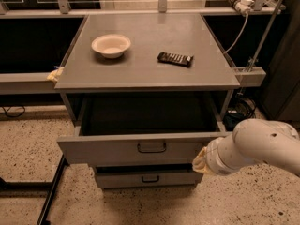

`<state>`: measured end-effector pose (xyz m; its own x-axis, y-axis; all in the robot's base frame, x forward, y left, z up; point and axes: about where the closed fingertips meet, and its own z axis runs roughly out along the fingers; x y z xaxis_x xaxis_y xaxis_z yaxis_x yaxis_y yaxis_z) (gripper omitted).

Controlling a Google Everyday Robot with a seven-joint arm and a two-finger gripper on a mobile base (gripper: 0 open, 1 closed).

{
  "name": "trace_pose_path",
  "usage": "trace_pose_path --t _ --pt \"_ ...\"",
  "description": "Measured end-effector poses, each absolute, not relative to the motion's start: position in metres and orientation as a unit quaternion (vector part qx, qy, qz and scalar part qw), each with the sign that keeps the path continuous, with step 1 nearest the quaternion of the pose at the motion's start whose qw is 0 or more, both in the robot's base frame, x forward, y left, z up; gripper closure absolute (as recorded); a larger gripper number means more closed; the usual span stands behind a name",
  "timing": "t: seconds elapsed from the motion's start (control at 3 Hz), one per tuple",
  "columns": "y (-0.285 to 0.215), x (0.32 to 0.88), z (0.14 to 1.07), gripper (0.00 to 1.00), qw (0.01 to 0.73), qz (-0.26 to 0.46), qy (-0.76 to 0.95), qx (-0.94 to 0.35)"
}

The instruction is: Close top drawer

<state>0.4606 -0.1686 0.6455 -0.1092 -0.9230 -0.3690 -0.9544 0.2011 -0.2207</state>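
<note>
The top drawer [117, 150] is a wide grey metal drawer with a small dark loop handle [151, 147] at its centre. It stands pulled out from the cabinet and its dark inside shows. My gripper [200, 162] is at the right end of the drawer front, at the lower corner. Only its yellowish tip shows past my white arm [255, 144], which covers the rest.
A second grey drawer [147, 178] sits just below, slightly out. On the cabinet top [154, 36] lie a white bowl [111, 45] and a dark flat bar [175, 59]. A black frame leg [52, 193] runs along the speckled floor at left. Cables hang at right.
</note>
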Motion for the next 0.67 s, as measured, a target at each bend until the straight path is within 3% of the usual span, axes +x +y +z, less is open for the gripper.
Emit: trace_pose_path --t 0.67 --pt "-0.145 0.505 0.647 1.00 0.311 0.023 0.665 -0.678"
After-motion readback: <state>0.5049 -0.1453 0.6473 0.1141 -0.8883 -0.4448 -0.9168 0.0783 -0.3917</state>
